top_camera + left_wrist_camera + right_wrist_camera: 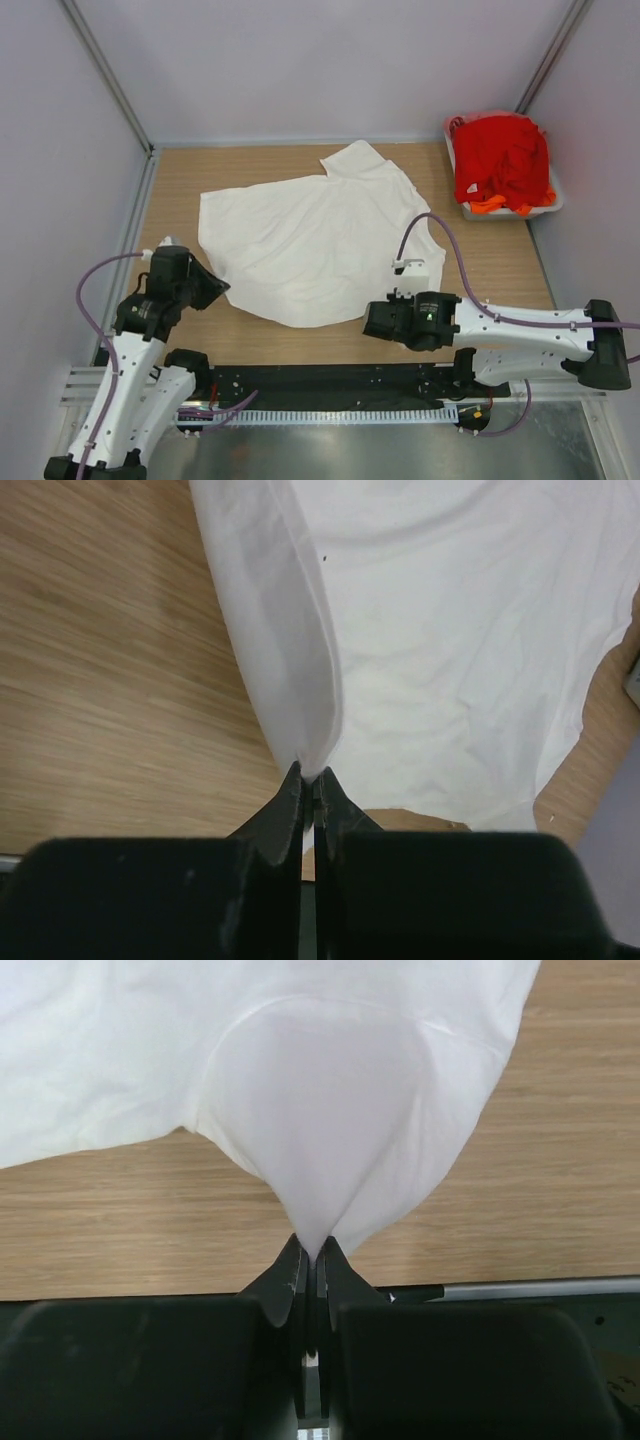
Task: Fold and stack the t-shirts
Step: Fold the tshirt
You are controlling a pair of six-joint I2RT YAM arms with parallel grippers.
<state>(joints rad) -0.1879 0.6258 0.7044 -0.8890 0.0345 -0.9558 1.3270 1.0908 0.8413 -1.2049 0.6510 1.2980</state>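
White cloth, thin and limp: the big t-shirt (310, 240) lies spread in the middle of the desk (180, 180). Left claw (310, 777) is pinched tight on its edge at 8 o'clock, right claw (311, 1250) clamped on a fold at 5 o'clock. Light and floppy, it will likely sag between grips, so hems and corners are the places to hold. Red and orange t-shirts (500, 160) sit in the tub (553, 203) at 2 o'clock.
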